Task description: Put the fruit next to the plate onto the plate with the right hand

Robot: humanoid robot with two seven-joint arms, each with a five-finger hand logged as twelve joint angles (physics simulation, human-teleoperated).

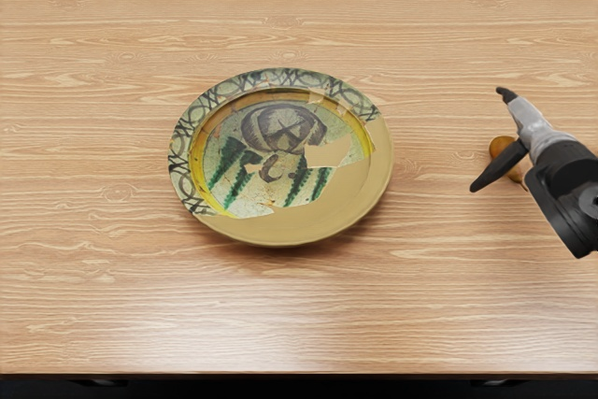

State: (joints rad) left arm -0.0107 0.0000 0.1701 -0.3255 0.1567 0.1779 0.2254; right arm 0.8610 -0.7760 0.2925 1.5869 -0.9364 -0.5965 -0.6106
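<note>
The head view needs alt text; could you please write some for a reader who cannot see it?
The robot's right hand reaches in from the right edge, its fingers spread either side of a small orange-brown fruit on a wooden table. A patterned plate sits mid-table, apart from the fruit.

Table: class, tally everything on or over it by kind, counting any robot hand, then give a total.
Plate: 1
Fruit: 1
Right hand: 1
Total: 3
</note>
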